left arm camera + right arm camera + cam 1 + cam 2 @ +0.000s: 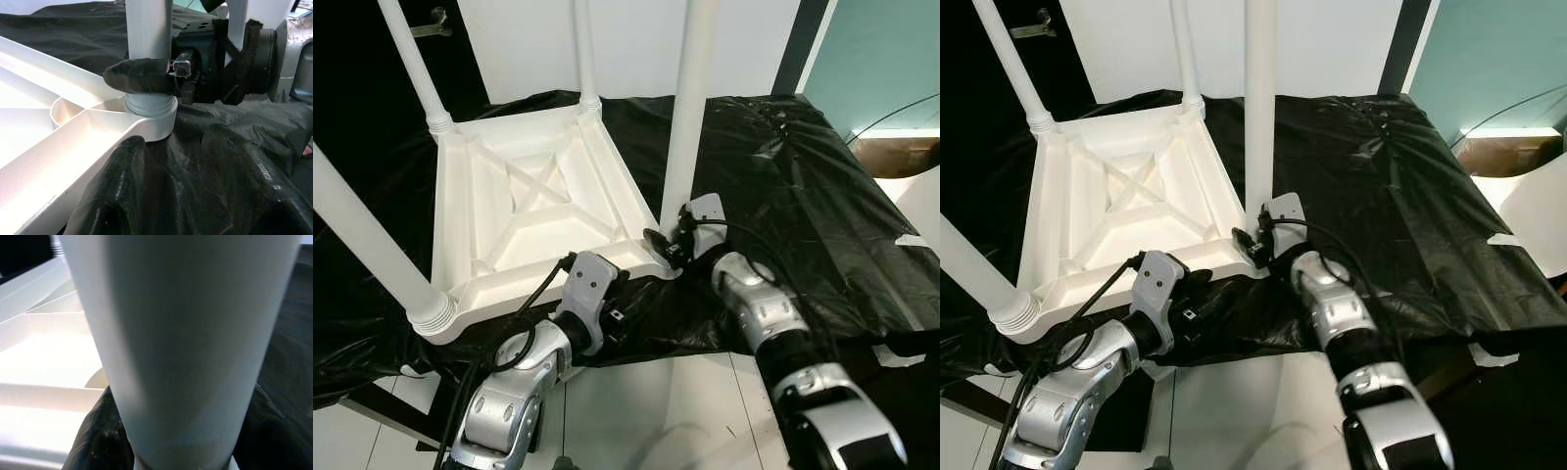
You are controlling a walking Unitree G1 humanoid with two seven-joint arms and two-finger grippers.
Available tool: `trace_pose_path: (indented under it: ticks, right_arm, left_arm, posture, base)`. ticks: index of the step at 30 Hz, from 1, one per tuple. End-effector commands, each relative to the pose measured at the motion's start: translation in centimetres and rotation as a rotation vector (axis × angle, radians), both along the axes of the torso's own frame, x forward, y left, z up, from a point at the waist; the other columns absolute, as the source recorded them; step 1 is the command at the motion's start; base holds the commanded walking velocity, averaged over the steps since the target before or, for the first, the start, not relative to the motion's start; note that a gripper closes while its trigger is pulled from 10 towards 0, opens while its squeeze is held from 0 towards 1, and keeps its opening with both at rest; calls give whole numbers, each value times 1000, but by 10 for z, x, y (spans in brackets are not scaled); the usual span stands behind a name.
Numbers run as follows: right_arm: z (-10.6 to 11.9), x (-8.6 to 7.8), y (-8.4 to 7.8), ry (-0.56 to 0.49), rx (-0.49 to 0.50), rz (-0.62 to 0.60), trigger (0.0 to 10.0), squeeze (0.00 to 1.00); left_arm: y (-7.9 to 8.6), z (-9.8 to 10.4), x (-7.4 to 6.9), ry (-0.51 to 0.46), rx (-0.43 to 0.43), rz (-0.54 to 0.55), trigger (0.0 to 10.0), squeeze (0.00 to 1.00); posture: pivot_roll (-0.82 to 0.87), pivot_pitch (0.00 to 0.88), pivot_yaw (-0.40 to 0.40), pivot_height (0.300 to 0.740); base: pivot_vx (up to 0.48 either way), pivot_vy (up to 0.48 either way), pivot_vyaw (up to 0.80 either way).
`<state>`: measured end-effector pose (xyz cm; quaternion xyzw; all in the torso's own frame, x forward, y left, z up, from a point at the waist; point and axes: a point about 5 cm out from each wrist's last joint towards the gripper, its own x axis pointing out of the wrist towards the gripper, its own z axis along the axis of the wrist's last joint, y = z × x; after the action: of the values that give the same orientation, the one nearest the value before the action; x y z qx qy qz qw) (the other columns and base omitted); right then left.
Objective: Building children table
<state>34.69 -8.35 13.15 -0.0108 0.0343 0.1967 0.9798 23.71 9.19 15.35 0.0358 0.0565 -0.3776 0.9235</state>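
The white tabletop [533, 211] lies upside down on black sheeting [803, 186], its four legs pointing up. The right gripper [674, 238] pinches the near-right leg [687, 117] just above its socket, one finger [139, 77] pressed across the leg's base. The left gripper [612, 294] sits just beside it, at the tabletop's near edge, held above the sheeting; its fingers [110, 196] are spread apart and hold nothing.

The white plastic children's table [533, 211] lies upside down on black plastic sheeting [783, 186] before me, its ribbed underside facing up. Four round white legs [690, 108] stand upright in its corner sockets.
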Motion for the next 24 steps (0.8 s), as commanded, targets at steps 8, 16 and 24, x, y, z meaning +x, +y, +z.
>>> trace_pose_path:
  ticks: [8, 16, 24]
  right_arm:
    - [-20, -22, 9, 105, 49, -210, 10000, 0]
    - [-9, -23, 4, 39, 50, -221, 10000, 0]
    - [6, -14, -19, -27, 61, -103, 10000, 1000]
  left_arm:
    - [3, -3, -1, 14, 2, 22, 10000, 0]
    - [5, -2, 3, 13, 12, 26, 10000, 0]
    - [5, 1, 6, 1, 5, 33, 10000, 0]
  posture:
    - [67, 0, -37, 740]
    - [63, 0, -26, 740]
    - [54, 0, -42, 740]
  base:
    - [0, 0, 0]
    - [0, 0, 0]
    - [0, 0, 0]
